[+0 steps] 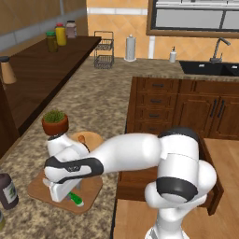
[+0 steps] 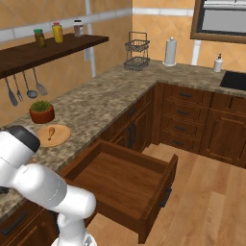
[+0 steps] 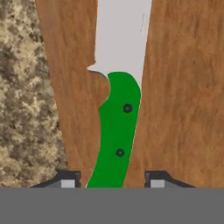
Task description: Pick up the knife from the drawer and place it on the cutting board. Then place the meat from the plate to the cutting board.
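The knife (image 3: 117, 127) lies flat on the brown cutting board (image 3: 175, 109), with its green handle toward me and its silver blade pointing away. My gripper (image 3: 112, 180) stands open just above it, a fingertip on each side of the handle and a gap at both. In the left base view the gripper (image 1: 70, 192) hangs low over the cutting board (image 1: 39, 192), and the knife (image 1: 75, 200) handle pokes out below it. Behind the board, the meat (image 1: 81, 138) rests on the round plate (image 1: 94, 138). The drawer (image 2: 122, 180) stands pulled out and bare inside.
A potted plant (image 1: 55, 122) sits just behind the plate. A dark bottle (image 1: 7, 190) stands left of the board toward the wall. Utensils (image 2: 21, 91) hang under the shelf with jars (image 2: 57, 32). A wire basket (image 2: 137, 56) and paper towel roll (image 2: 170, 52) stand far back.
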Controlling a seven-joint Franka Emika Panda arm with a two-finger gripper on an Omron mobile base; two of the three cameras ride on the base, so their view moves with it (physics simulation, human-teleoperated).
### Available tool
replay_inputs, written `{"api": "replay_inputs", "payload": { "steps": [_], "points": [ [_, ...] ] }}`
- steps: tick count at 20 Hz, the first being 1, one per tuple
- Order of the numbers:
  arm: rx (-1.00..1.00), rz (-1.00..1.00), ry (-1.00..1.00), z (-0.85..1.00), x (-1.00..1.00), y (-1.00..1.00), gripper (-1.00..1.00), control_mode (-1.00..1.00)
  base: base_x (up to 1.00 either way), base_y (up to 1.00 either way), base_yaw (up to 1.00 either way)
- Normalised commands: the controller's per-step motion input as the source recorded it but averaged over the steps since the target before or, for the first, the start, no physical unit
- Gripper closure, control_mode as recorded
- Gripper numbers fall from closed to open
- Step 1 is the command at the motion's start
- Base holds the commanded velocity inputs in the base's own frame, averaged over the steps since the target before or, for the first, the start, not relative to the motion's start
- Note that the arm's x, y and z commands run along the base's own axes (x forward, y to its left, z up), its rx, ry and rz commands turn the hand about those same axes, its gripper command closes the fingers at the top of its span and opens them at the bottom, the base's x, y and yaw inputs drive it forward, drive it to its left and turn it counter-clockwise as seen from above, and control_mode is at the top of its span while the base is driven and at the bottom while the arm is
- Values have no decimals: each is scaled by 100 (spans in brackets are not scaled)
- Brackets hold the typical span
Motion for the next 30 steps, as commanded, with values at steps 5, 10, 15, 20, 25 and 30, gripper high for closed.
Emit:
{"api": "replay_inputs", "payload": {
  "steps": [5, 10, 15, 20, 25, 30],
  "points": [
    [0, 0, -3, 14, -6, -8, -100, -100, 0, 0, 0],
    [4, -23, -9, 87, 7, -15, -100, -100, 0, 0, 0],
    [10, -49, 0, 60, 49, -54, -100, -100, 0, 0, 0],
    [2, -52, -1, 40, 91, -27, -100, -100, 0, 0, 0],
    [-10, -33, 0, 17, 100, -7, -100, -100, 0, 0, 0],
    [-24, -20, 1, 0, 100, -13, -100, -100, 0, 0, 0]
  ]
}}
